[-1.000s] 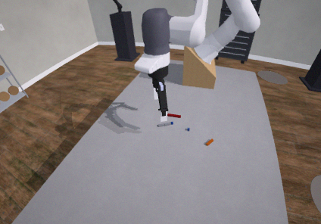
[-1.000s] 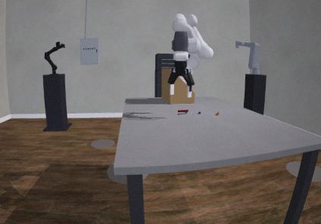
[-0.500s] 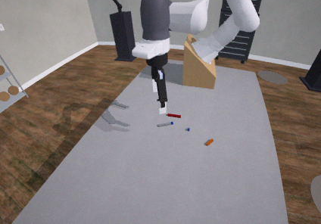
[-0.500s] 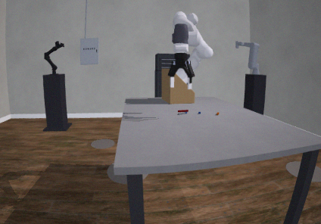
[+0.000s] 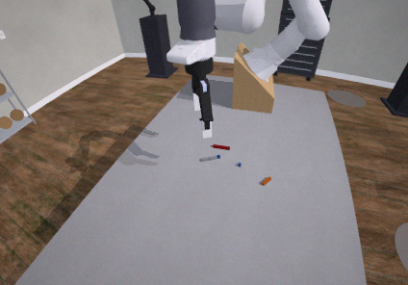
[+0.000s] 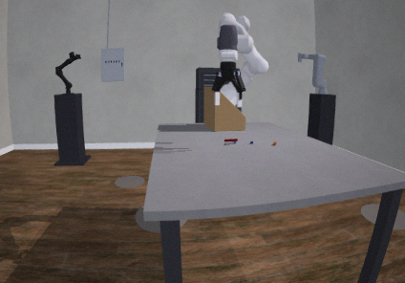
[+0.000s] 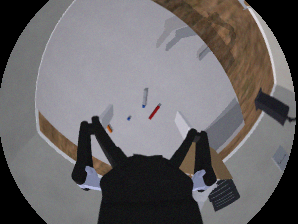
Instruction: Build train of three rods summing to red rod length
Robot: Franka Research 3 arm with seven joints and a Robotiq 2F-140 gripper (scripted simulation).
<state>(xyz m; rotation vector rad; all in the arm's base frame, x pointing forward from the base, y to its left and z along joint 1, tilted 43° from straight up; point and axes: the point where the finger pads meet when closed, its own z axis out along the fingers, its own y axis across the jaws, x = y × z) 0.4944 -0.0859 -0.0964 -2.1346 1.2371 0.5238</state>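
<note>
The red rod [image 5: 220,146] lies flat on the grey table. Just in front of it lies a grey rod [image 5: 208,159] with a small blue rod [image 5: 217,157] touching its right end, in one line. A second blue rod [image 5: 239,164] lies alone to the right. An orange rod [image 5: 266,180] lies further right and nearer. My gripper [image 5: 206,125] hangs open and empty well above the table, straight over the grey rod and the blue rod touching it. In the wrist view the red rod [image 7: 154,111], the grey rod [image 7: 144,96], the lone blue rod [image 7: 129,117] and the orange rod [image 7: 111,124] lie far below the open fingers.
A tan cardboard box [image 5: 252,82] stands on the table behind the rods, close to the arm. It also shows in the exterior view [image 6: 223,115]. Black pedestals and a dark cabinet stand on the floor beyond the table.
</note>
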